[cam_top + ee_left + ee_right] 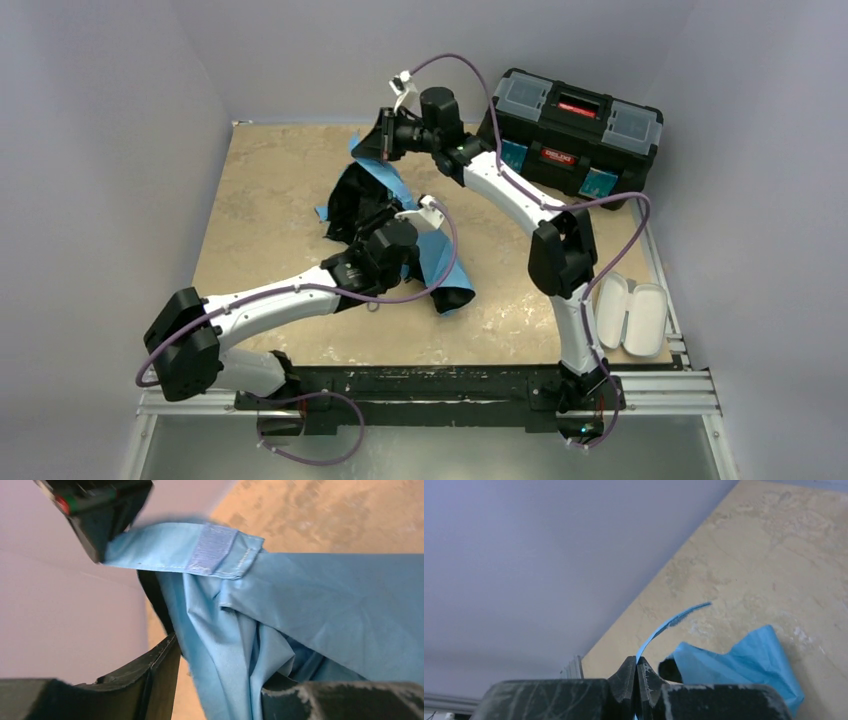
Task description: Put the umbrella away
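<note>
Umbrella (pixel 352 200) lies at centre of table (pixel 270 190); toolbox (pixel 572 130) behind it at far right corner; case (pixel 632 315) at near right edge

Top cam: high, behind both arm bases, looking down and forward over the whole tan mottled tabletop (pixel 270 170) up to the pale lilac walls (pixel 330 50). Left wrist cam: very close on the light blue and black fabric folding umbrella (pixel 310 610). Right wrist cam: low, looking along the tabletop toward one wall (own black fingers (pixel 624 680) at bottom edge). All three share umbrella and tabletop.
</note>
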Controlling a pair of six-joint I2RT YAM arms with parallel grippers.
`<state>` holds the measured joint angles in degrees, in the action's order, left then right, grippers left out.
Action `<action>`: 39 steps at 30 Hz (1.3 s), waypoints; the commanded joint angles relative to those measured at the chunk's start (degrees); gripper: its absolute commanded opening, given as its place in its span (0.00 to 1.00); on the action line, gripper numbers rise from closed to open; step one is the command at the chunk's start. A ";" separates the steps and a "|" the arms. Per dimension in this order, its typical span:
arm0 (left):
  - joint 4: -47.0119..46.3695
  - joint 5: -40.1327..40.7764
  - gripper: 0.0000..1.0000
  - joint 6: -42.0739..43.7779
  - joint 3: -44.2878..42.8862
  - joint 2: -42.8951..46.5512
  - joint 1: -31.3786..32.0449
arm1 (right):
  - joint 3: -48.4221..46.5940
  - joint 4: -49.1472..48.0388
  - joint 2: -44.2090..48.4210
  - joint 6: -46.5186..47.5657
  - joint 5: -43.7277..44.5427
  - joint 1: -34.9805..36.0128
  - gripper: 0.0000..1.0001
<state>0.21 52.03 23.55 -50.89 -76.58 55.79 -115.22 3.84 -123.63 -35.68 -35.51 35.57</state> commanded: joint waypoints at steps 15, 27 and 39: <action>20.97 -22.02 0.88 -40.32 0.60 7.58 -3.54 | 44.30 -22.14 20.70 -1.74 8.38 -3.55 0.00; 11.57 -44.27 1.00 -43.86 3.82 10.38 -28.44 | 38.51 -23.80 20.42 -2.16 5.68 -4.64 0.00; -0.28 -53.80 1.00 -40.25 -2.30 -15.01 -34.26 | 41.75 -28.10 24.29 -7.83 3.01 -5.37 0.00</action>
<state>5.65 1.96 -18.41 -48.73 -85.10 21.74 -74.48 -20.60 -103.77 -41.32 -30.37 30.37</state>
